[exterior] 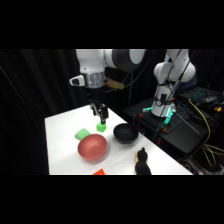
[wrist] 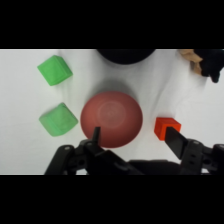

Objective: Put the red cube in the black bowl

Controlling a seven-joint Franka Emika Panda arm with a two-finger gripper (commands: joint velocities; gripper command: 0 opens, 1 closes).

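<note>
The end effector is hovering with fingers spread wide, holding nothing, above the red bowl. The cube is sitting on the worktop beside that bowl. The black bowl is waiting empty; grasping and placing remain.

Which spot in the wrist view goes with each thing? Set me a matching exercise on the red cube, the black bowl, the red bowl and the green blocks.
Things:
1. red cube
2. black bowl
3. red bowl
4. green blocks

Places in the wrist view:
a. picture's left side
b. centre of the picture
c. cut by the top edge
d. low right, beside the red bowl

Pairs: 1-d; 2-c; 3-b; 4-a
</note>
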